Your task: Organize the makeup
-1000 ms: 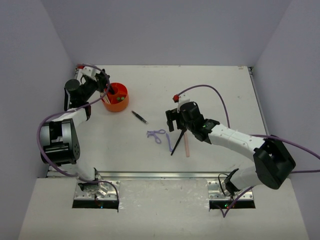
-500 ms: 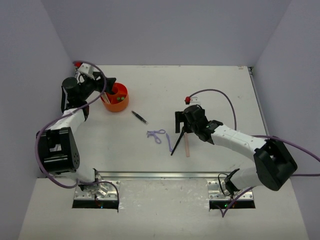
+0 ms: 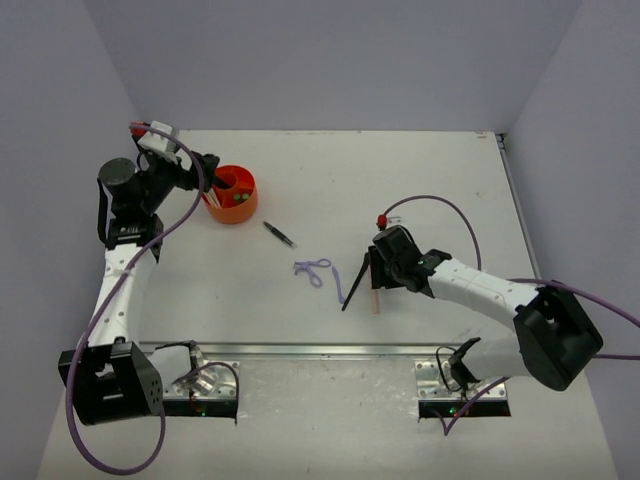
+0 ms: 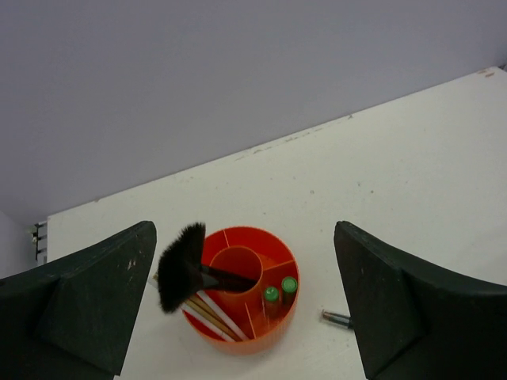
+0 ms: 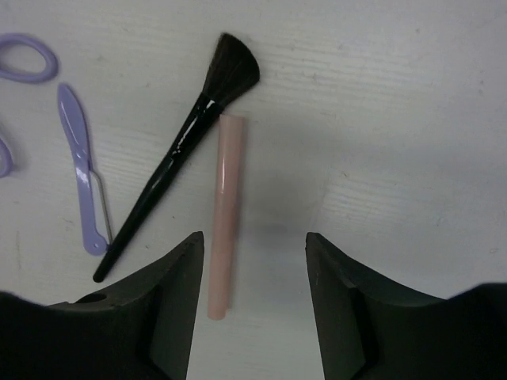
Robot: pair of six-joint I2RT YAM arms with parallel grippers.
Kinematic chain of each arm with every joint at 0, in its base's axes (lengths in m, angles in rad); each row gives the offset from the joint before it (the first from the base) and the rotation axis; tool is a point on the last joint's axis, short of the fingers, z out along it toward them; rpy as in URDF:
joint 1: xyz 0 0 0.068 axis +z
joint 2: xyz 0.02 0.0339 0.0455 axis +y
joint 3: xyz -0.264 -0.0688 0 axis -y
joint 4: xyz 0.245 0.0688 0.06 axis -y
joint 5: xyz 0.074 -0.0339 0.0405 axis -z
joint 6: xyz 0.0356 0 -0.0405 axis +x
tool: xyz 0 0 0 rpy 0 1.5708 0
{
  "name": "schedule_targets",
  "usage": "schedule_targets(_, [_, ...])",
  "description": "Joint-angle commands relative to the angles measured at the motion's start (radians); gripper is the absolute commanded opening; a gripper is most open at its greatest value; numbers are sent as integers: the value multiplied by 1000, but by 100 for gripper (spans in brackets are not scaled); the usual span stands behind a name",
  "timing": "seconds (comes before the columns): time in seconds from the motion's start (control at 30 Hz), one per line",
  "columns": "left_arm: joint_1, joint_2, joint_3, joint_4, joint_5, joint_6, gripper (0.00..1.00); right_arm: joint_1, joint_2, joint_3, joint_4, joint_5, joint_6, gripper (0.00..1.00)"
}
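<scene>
The round orange tub (image 3: 231, 194) stands at the back left. In the left wrist view a black flared brush (image 4: 181, 265) leans in the tub (image 4: 238, 342) beside two green tubes (image 4: 272, 294) and pale sticks (image 4: 207, 315). My left gripper (image 3: 208, 167) hangs open just left of the tub and holds nothing (image 4: 244, 305). A dark pencil (image 3: 279, 234), a lilac looped tool (image 3: 313, 270), a second black brush (image 3: 355, 282) and a pink stick (image 3: 375, 296) lie on the table. My right gripper (image 5: 255, 293) is open low over the pink stick (image 5: 224, 206), whose near end lies by the left finger.
Lilac walls close the table (image 3: 440, 170) on the left, back and right. A metal rail (image 3: 300, 350) runs along the near edge. The second brush (image 5: 170, 162) and the lilac tool (image 5: 81, 162) lie just left of the right gripper. A purple cable (image 3: 430, 205) arcs over the right arm.
My left gripper opened, left the brush in the tub and drew back to the left. The right gripper came down towards the near edge over the pink stick, and its jaws narrowed.
</scene>
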Motion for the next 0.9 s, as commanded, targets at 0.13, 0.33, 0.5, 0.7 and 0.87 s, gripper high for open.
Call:
schedule_targets(0.13, [-7,-166,-73,-181,-55,120,94,7,43,-36,-11,-56,0,62])
schedule_targets(0.33, [-7,-193,-95,-214,-81,132,94,16,181,21,-41,-23,-11,61])
schedule_targets(0.5, [-7,-201,-91,-284,-105,157,95,17,203,-5,-9,-5,3,48])
schedule_targets(0.7, [-7,-212,-89,-289,-102,151,95,17,171,-25,-16,36,7,0])
schedule_targets(0.87, [-7,-219,-89,-290,-67,133,95,18,56,-32,-52,70,-47,0])
